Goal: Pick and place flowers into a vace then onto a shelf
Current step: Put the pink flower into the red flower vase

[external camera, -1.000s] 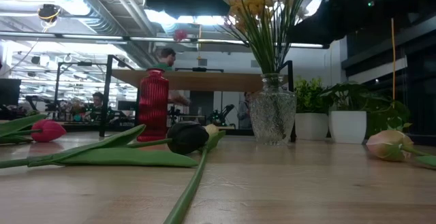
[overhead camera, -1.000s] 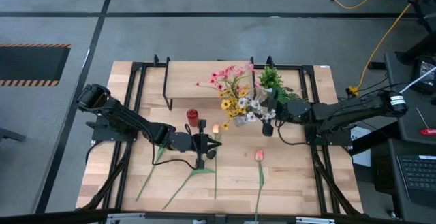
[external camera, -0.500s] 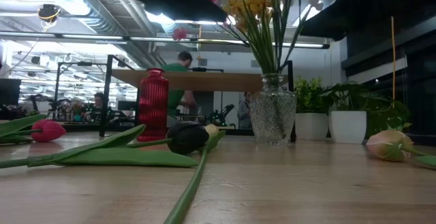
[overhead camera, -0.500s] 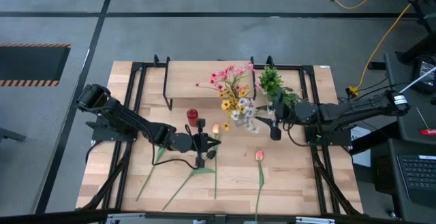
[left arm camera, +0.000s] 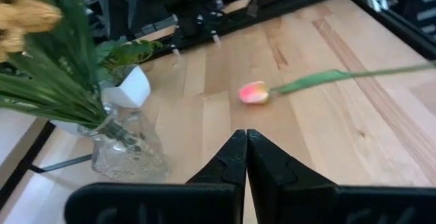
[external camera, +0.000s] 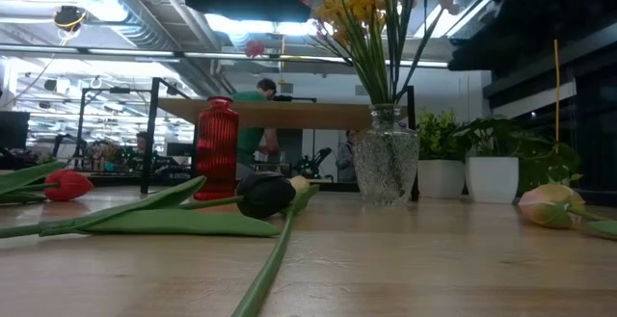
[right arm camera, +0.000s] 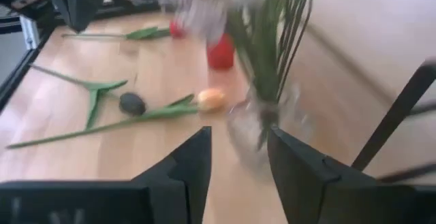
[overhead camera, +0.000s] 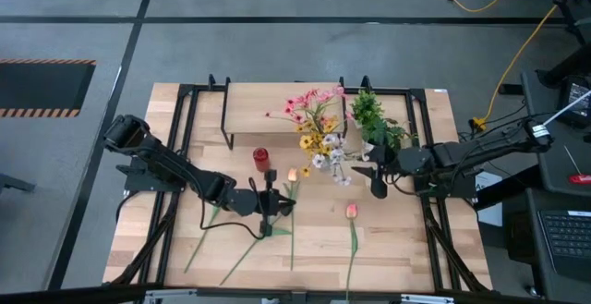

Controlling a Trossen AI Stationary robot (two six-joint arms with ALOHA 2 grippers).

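We are working over a wooden surface (overhead camera: 397,239) with the shelf (overhead camera: 268,110) at its far edge, and the clear glass vase (external camera: 386,168) is standing just in front of that shelf, already crowded with flowers (overhead camera: 319,124). We are judging the loaded vase as top-heavy, slick and breakable, so it wants a firm hold low on its body rather than at the stems. Our right tool (overhead camera: 377,182) is hovering beside the vase with fingers spread and empty. Our left tool (overhead camera: 268,213) is closed on nothing above the loose stems. The remaining tulips, such as the pink tulip (overhead camera: 351,212), are looking light and floppy; we would pinch each at mid-stem, not the soft bloom.
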